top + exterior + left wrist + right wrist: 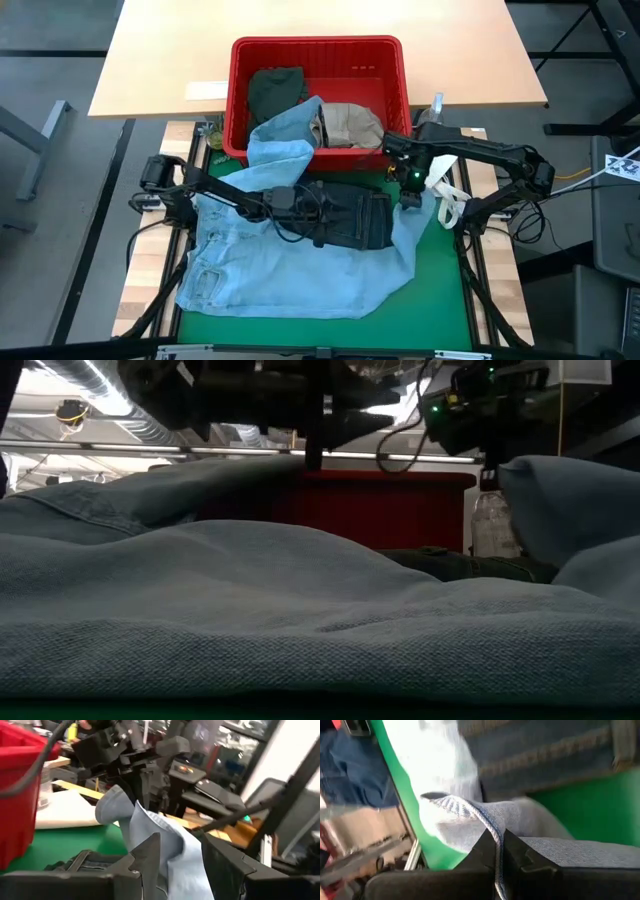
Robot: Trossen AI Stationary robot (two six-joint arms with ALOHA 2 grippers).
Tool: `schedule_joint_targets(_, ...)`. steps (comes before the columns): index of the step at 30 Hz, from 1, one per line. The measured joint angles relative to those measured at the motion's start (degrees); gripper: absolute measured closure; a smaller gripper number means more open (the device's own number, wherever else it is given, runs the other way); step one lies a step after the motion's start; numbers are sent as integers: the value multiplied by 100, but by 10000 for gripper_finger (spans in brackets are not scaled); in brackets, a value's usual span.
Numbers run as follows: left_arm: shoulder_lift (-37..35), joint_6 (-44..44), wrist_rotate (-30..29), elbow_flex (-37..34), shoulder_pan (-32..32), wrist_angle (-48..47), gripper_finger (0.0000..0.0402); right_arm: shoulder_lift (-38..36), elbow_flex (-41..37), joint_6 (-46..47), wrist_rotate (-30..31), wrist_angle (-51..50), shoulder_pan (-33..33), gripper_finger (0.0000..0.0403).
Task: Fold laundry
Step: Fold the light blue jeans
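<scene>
Light blue denim (290,270) lies spread over the green mat (420,310), its far part draped over the red basket's near rim. Dark navy jeans (345,235) lie bunched on top of it at the middle. My right gripper (497,852) is shut on the denim's right edge and holds it raised (408,197). My left gripper (182,865) reaches in level from the left above the jeans, fingers open, with the raised denim (170,835) showing between them. A dark olive piece (275,90) and a beige khaki piece (350,122) lie inside the basket. My right gripper pinches the denim's stitched hem edge (492,837) between its two shut fingers, slanting down from the right. That edge is lifted off the mat, and the cloth falls slack from it onto the rest of the garment. My left gripper: I cannot tell whether its fingers touch the denim.
The red basket (235,100) stands at the mat's far edge, in front of a wooden table. A clear bottle (437,105) stands to its right. A small white cloth (447,195) lies by the right arm. Bare green mat shows along the near edge.
</scene>
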Motion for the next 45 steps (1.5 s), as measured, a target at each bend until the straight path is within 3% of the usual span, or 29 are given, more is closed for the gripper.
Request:
schedule_joint_targets(5, 537, -263, -283, 345, 18, 188, 264, 0, 0, 264, -135, 714, 0, 398)
schedule_joint_targets(10, 1180, -261, -274, 1326, 103, 74, 264, 0, 0, 346, -121, 885, 0, 397)
schedule_joint_targets(20, 1889, -276, -277, 2821, 340, -1451, 264, 0, 0, 346, -18, 975, 0, 397)
schedule_joint_targets(35, 1996, -449, -333, 2951, 413, -1901, 264, 0, 0, 343, -133, 1019, 0, 398)
schedule_joint_targets(45, 2060, -460, -132, 2951, 411, -1956, 264, 0, 0, 456, -684, 1143, 0, 398)
